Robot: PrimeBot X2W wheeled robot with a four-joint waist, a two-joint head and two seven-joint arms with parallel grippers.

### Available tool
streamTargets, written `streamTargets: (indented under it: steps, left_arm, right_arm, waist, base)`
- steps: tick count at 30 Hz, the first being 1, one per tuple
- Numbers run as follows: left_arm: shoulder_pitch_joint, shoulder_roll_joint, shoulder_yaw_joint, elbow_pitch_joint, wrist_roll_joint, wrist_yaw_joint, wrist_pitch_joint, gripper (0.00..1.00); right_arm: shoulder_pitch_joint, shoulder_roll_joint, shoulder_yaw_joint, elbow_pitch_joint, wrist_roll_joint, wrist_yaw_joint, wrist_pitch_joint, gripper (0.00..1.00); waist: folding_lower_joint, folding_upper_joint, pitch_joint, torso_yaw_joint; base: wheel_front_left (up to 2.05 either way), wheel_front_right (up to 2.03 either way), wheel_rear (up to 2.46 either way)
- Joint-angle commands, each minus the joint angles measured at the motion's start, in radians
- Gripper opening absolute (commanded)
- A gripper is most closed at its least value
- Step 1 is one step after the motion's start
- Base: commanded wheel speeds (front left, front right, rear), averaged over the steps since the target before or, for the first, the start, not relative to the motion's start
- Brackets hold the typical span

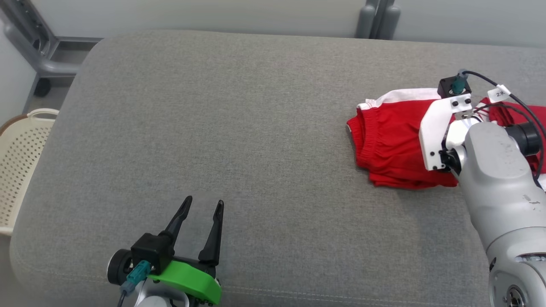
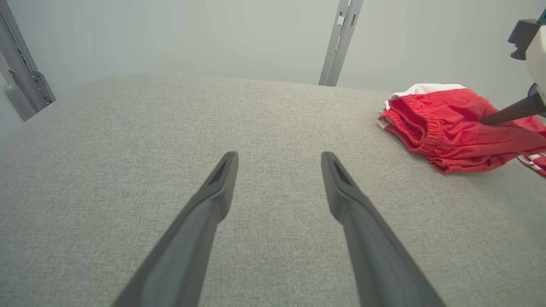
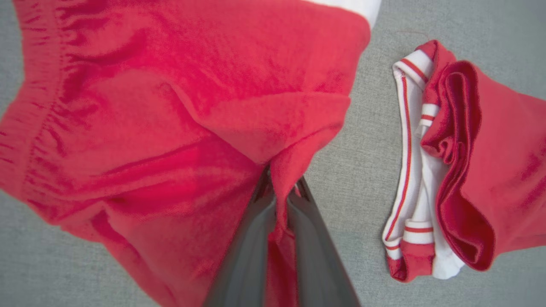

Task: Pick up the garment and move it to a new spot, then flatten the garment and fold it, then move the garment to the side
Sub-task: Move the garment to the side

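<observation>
A red garment (image 1: 392, 140) with an elastic waistband and white trim lies folded at the right of the grey cushioned surface (image 1: 239, 128). In the right wrist view my right gripper (image 3: 279, 187) is shut on a fold of the red garment (image 3: 149, 128), cloth pinched between its two dark fingers. In the head view its fingers are hidden under the wrist. From the left wrist view the garment (image 2: 448, 128) sits far right, a dark finger (image 2: 507, 114) of the right gripper touching it. My left gripper (image 1: 201, 205) stands open near the front edge, nothing between its fingers (image 2: 222, 179).
A second red and white striped piece (image 3: 452, 170) lies just beside the pinched cloth. A cream perforated basket (image 1: 21, 166) stands off the left edge. Grey metal frame posts (image 1: 377, 17) rise behind the surface. The wide middle of the cushion is bare fabric.
</observation>
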Motion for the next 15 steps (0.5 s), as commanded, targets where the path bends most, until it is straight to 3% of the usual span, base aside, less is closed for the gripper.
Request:
streamTargets:
  steps: [1,15]
  left_arm:
    - [0.006,0.006,0.003,-0.004,0.001,0.005,-0.002,1.00]
    - [-0.009,0.025,-0.018,-0.033,0.005,0.011,0.009,1.00]
  right_arm:
    - [0.008,-0.013,0.011,-0.010,0.009,-0.002,0.002,0.00]
    - [0.024,-0.182,0.197,-0.166,0.152,-0.002,0.077,0.00]
  waist:
    - [0.0000,0.0000,-0.009,-0.032]
    - [0.0000,0.0000,0.031,-0.090]
  base:
    - [0.00,0.00,0.00]
    - [0.00,0.00,0.00]
